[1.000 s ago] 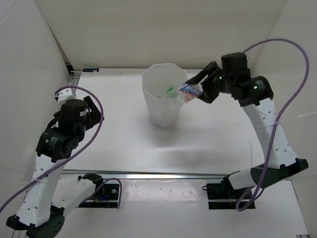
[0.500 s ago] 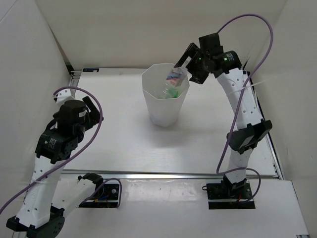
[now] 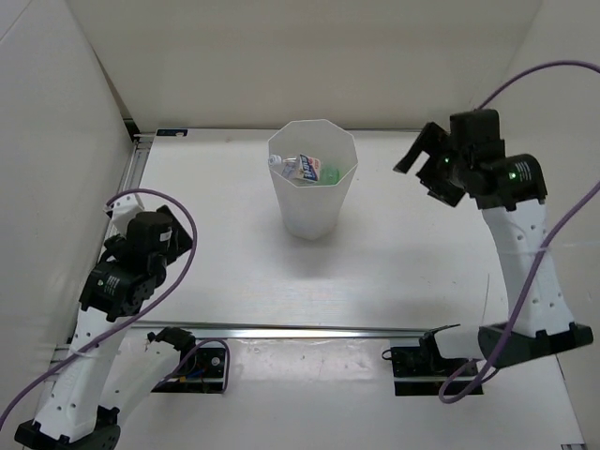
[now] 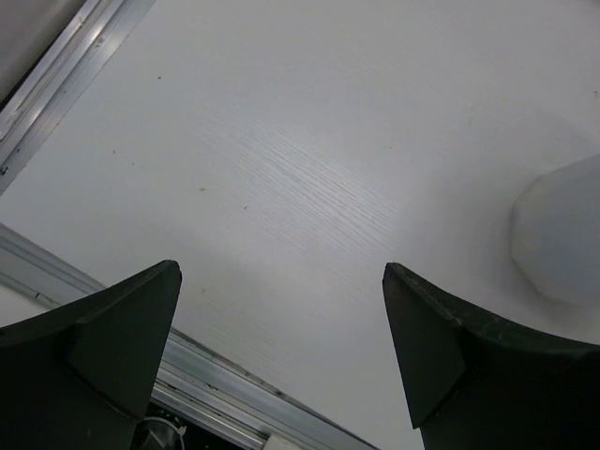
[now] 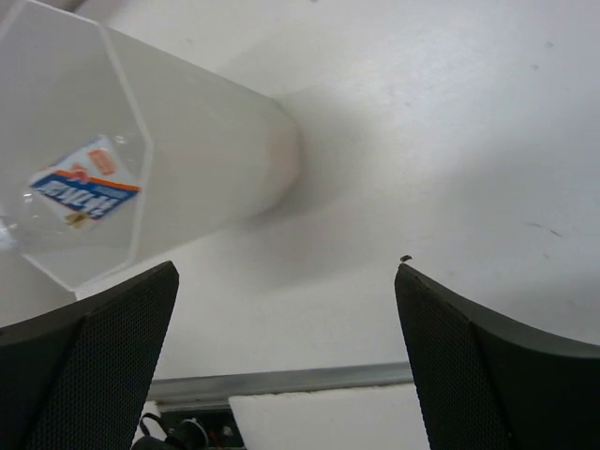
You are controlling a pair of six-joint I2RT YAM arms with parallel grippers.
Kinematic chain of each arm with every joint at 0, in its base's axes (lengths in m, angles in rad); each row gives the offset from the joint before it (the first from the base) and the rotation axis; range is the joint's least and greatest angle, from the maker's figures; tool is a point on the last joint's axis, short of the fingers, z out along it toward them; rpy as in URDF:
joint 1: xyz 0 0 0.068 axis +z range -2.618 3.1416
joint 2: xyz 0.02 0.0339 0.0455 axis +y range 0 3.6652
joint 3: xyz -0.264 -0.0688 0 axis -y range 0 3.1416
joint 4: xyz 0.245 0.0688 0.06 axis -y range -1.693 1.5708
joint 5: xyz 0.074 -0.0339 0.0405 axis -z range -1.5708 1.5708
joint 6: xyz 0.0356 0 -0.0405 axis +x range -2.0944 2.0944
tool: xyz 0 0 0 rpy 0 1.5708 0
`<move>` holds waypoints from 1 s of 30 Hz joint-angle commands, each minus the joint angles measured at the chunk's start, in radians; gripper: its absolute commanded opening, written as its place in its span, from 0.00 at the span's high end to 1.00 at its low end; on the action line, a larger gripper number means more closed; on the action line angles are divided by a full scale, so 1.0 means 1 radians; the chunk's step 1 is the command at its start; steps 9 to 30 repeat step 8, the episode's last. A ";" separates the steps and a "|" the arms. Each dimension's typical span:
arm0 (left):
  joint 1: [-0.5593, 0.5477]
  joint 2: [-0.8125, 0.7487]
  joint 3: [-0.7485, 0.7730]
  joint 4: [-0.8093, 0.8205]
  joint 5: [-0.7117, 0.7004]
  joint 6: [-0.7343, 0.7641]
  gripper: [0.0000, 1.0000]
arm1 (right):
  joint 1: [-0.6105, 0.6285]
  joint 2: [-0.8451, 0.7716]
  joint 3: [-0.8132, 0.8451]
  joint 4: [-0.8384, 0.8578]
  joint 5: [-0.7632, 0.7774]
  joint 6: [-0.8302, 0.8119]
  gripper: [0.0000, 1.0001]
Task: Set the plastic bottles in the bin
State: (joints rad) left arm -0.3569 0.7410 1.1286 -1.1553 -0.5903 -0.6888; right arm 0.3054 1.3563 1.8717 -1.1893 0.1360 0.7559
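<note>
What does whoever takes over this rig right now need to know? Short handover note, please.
Left claw: open, empty, over the table's near left.
Right claw: open, empty, right of the bin.
Bottles: a blue-labelled bottle and the green bottle lie in the bin; any others are hidden.
Done: no bottle shows on the table.
Left: confirm the count in the bin.

Bin (image 3: pixel 309 208): smooth translucent white plastic. Table (image 4: pixel 300 178): matt white, fine grain. Fingers (image 5: pixel 89 370): matt black, mesh-textured.

Illegible lettering on bottle (image 5: pixel 84 192) label
</note>
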 commanded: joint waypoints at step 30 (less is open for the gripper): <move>0.004 -0.064 -0.142 0.155 -0.382 0.080 0.00 | -0.066 -0.103 -0.180 -0.068 0.141 -0.063 0.00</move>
